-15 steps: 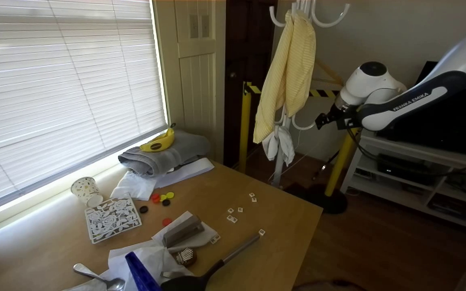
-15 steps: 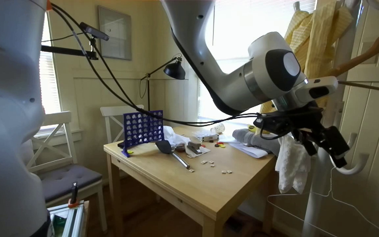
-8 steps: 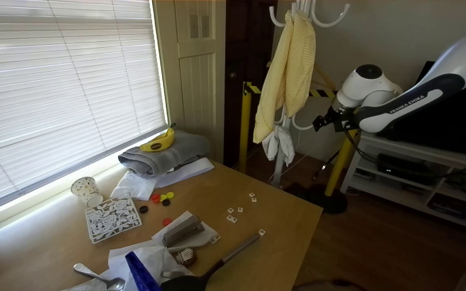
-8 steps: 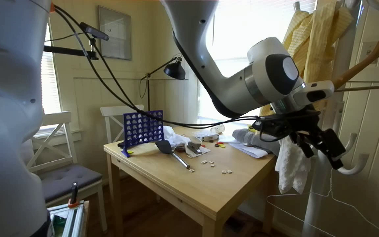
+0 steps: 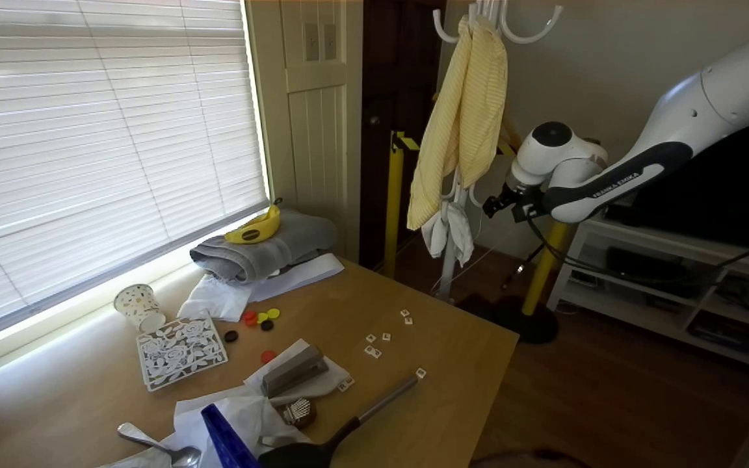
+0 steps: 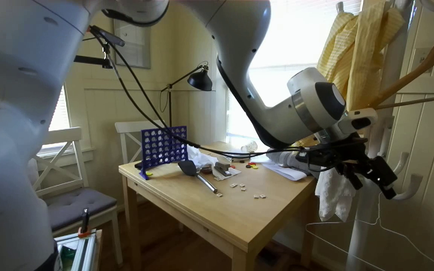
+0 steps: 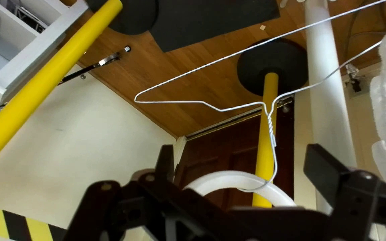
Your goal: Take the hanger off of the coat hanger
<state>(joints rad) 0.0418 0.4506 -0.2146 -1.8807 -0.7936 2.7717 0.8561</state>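
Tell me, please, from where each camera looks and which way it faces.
Wrist view: behind the open gripper, which shows, facing wire hanger and floor.
Exterior view: raised, across table from stand, facing it; arm, gripper show.
Exterior view: beside the arm, facing table, lamp, window; arm and gripper show.
Both exterior views share table, stand, garment.

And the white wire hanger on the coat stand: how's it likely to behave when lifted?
Probably light: the hanger is just thin wire. It may flex in its long spans but largely keep its shape, since its bends hold in midair. It will likely swing or pivot, hanging by its curved top from a rounded white hook.
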